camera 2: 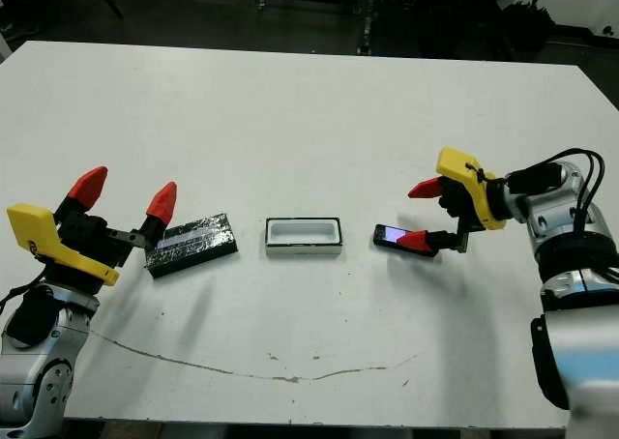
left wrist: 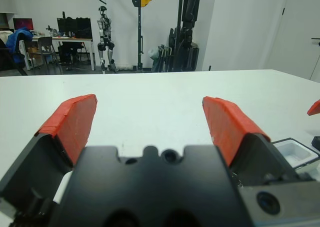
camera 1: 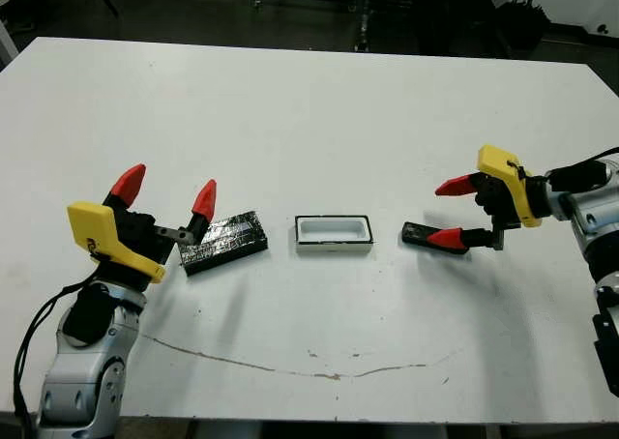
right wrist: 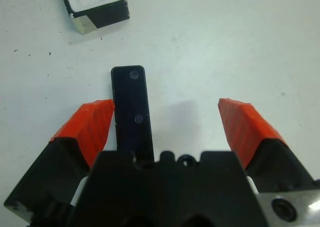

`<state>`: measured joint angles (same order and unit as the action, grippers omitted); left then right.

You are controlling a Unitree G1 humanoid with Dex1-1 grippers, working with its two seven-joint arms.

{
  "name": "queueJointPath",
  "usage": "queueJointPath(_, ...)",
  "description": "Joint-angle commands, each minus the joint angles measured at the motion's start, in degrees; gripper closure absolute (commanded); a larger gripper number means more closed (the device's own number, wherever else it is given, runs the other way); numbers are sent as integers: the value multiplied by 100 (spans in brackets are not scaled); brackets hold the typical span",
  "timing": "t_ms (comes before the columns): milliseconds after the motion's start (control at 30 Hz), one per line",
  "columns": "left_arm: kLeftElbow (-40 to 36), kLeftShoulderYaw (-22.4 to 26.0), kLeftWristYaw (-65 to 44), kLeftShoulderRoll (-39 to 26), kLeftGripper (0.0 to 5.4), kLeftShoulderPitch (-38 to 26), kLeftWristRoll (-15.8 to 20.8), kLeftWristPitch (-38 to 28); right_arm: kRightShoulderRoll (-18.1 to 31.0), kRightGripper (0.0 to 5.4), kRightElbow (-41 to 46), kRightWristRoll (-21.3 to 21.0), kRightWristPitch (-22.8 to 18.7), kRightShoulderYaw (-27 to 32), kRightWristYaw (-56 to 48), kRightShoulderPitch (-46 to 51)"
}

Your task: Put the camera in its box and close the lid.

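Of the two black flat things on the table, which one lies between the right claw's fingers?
The camera, the small matte bar; the glossy lid lies beside the left claw.

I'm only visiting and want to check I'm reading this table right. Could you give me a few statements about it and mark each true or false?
1. The box lies between the lid and the camera. True.
2. The camera is already inside the box. False: it lies on the table beside the box, and the box is empty.
3. The right claw is open, with the camera lying between its fingers. True.
4. The lid covers the box. False: it lies apart from the box, near the left claw.
5. The left claw is gripping the lid. False: it is open and holds nothing.
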<state>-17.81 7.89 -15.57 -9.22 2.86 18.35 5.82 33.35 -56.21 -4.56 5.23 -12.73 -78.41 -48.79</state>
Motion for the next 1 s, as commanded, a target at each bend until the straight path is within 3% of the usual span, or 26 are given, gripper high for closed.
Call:
queueJointPath(33, -69, -18, 3, -62, 2, 98, -29, 87, -37, 0, 6, -76, -15, -68, -55, 69)
queueJointPath(200, -60, -8, -15, -49, 2, 110, -11, 52, -84, 0, -78, -155, -65, -157, -83, 74)
queueJointPath(533, -41, -14, 1, -36, 2, 113, -34, 36, -254, 0, -187, -167, -711, -230, -209, 102)
queueJointPath(833, -49, -11, -48, -65, 2, 146, -17, 25, -243, 0, 3, -202, -457, -302, -233, 278)
queueJointPath(1000, -91, -2, -36, -43, 2, 145, 52, 126, -244, 0, 107, -231, -664, -314, -99, 342)
